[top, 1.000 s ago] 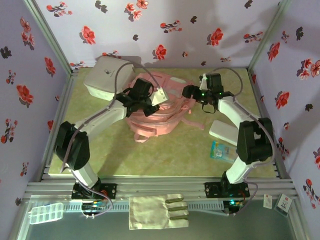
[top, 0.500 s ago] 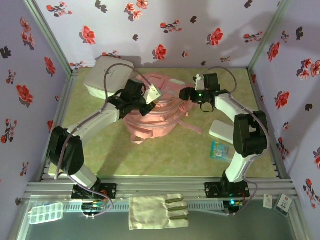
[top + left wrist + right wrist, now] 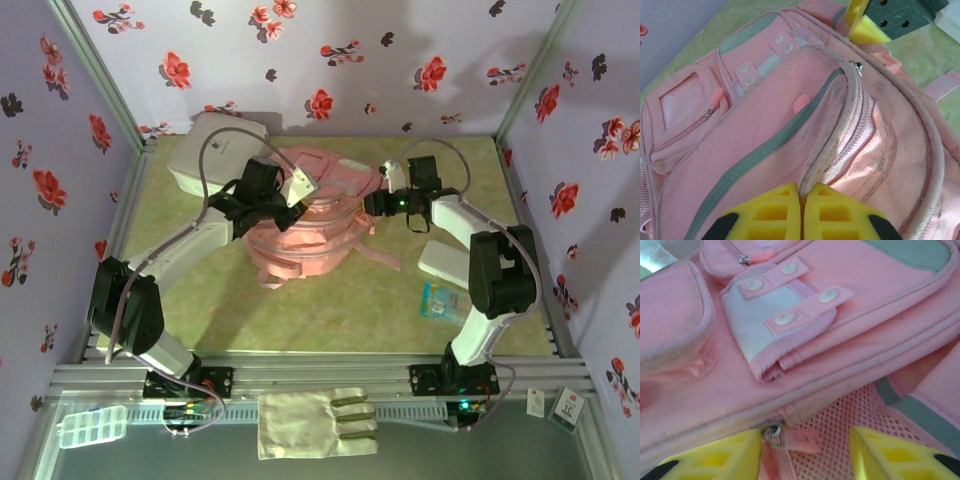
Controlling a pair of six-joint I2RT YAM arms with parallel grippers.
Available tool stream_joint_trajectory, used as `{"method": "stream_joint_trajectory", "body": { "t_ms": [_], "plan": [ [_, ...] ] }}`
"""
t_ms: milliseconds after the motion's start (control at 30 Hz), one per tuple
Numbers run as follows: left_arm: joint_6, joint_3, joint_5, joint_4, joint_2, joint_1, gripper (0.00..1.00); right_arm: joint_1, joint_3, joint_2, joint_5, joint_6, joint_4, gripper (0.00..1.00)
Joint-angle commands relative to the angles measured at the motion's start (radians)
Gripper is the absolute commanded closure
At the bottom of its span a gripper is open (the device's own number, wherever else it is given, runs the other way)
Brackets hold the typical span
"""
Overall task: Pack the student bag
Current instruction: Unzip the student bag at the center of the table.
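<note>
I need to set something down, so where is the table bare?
Widest bare patch: the table in front of the student bag, between the arm bases. Also the far right corner behind the right arm. Crowded: white box far left; white case, blue packet near right.

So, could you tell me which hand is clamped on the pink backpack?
The left hand: its yellow fingers meet on a zipper-edged fold of the soft pink fabric backpack. The right hand has its fingers apart around a metal zipper pull.
</note>
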Motion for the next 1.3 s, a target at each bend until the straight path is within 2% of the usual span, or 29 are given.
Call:
{"method": "stream_joint_trajectory", "body": {
  "t_ms": [0,100,233,400,867,933,1100,1200,1267],
  "plan": [
    [-0.046,0.004,-0.014,0.056,-0.067,0.026,1.0,-0.008,-0.021,-0.04,-0.001,-0.151,0.011,0.51],
    [-0.045,0.002,-0.014,0.056,-0.072,0.027,1.0,-0.008,-0.012,-0.03,-0.025,-0.224,-0.032,0.51],
    [-0.047,0.001,-0.007,0.054,-0.078,0.029,1.0,-0.008,-0.012,-0.023,0.005,-0.297,-0.043,0.54],
    [-0.048,-0.001,-0.001,0.054,-0.079,0.029,1.0,-0.007,0.038,0.021,-0.013,-0.327,-0.073,0.66],
    [-0.052,0.002,0.018,0.051,-0.073,0.029,1.0,0.018,0.101,0.084,-0.088,-0.406,-0.125,0.61],
    [-0.051,0.002,0.02,0.047,-0.072,0.029,1.0,0.021,0.107,0.09,-0.115,-0.429,-0.13,0.64],
    [-0.055,-0.002,0.022,0.044,-0.071,0.028,1.0,0.027,0.091,0.078,-0.067,-0.433,-0.104,0.87],
    [-0.05,-0.008,0.021,0.044,-0.07,0.029,1.0,0.024,0.062,0.046,-0.03,-0.442,-0.09,0.97],
    [-0.05,-0.01,0.02,0.045,-0.066,0.029,1.0,0.014,0.049,0.023,-0.02,-0.449,-0.096,1.0]
  ]
}}
